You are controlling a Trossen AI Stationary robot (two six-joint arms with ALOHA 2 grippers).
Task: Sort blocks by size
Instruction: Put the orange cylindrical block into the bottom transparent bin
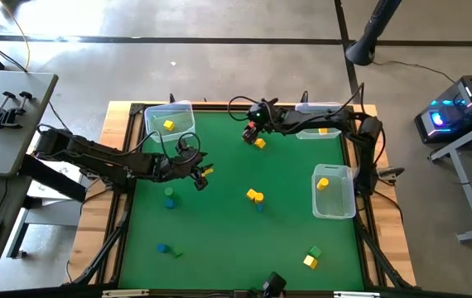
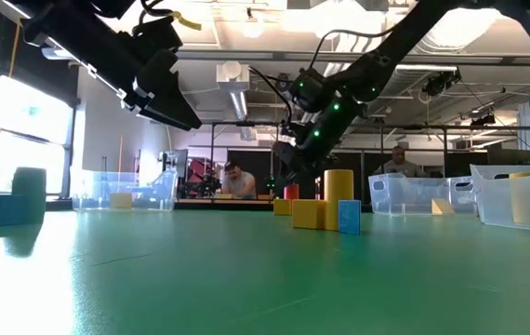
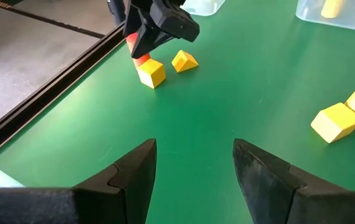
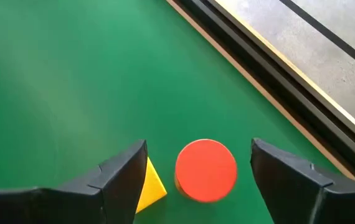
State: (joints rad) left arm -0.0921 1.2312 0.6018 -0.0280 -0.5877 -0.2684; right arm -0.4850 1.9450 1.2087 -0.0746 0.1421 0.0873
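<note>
Hovering near the mat's far edge, the right gripper stood wide open, empty, its fingers straddling a red round block on the green mat, beside a yellow wedge block. The left gripper hung open and empty over the mat's left side. Three clear plastic bins each held one yellow block. Other blocks lay scattered across the mat.

bins: 3 | yellow blocks: about 8 | blue: 3 | green: 3 | red: 1
</note>
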